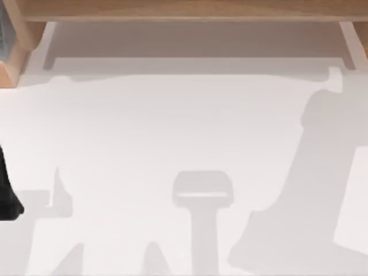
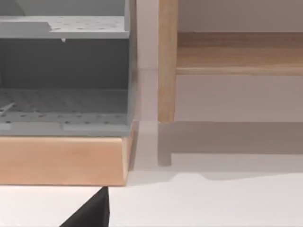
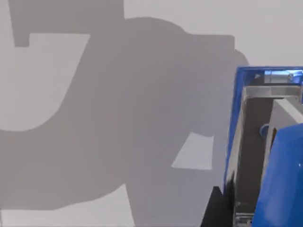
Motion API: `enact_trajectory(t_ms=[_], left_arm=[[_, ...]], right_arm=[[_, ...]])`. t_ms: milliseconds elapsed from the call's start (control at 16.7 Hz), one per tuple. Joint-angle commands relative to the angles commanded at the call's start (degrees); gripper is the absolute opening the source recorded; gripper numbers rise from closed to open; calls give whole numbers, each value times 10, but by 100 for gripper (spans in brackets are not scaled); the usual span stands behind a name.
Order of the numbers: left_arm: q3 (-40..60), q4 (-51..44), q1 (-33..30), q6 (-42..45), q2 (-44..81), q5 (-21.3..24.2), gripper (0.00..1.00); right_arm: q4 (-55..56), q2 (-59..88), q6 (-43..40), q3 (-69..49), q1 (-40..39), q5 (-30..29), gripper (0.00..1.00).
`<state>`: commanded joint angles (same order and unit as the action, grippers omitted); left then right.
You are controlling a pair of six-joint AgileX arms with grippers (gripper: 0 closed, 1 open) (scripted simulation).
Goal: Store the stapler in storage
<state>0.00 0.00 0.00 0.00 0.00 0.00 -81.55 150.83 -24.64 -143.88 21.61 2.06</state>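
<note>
**Blue stapler close under our right wrist camera, desk bare in shadow**

Nearest to us is the stapler (image 3: 267,156), pressed up against the right wrist camera: a bright blue body with a silver-grey metal channel running along it and a rounded blue part overlapping its lower end. It hangs or sits over the white desk (image 3: 265,28), whose surface beneath it is crossed by broad grey arm shadows. We cannot tell from this view whether the stapler touches the desk, nor whether our right fingers are clenched on it or released.

From above, we see the white desk (image 1: 172,126) covered in the same soft shadows, with a wooden frame (image 1: 184,8) running along its far edge and a pale recess beneath that frame. At the top view's left edge a dark black shape (image 1: 7,195) juts in over the desk; we cannot say what part it is.

Our left wrist camera looks at a grey perforated shelf unit (image 2: 64,71) seated on a light wooden base (image 2: 61,161), with a wooden upright post (image 2: 167,61) just beside it and a wooden rail (image 2: 239,54) behind. A black wedge (image 2: 92,213) shows at the near edge. We cannot tell the state of our left fingers.
</note>
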Motion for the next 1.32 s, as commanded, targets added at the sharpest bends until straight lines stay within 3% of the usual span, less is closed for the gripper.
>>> enact_trajectory(t_ms=[300,780,1080,1320], left_arm=[[0,0,0,0,0,0,100],[0,0,0,0,0,0,100],[0,0,0,0,0,0,100],[0,0,0,0,0,0,100]], right_arm=[[15,-7,-39,18,5,23,0],[16,-5,41,27,-1,-18,0],[15,-5,45,26,-1,-20,0],[15,-5,45,26,-1,-20,30]])
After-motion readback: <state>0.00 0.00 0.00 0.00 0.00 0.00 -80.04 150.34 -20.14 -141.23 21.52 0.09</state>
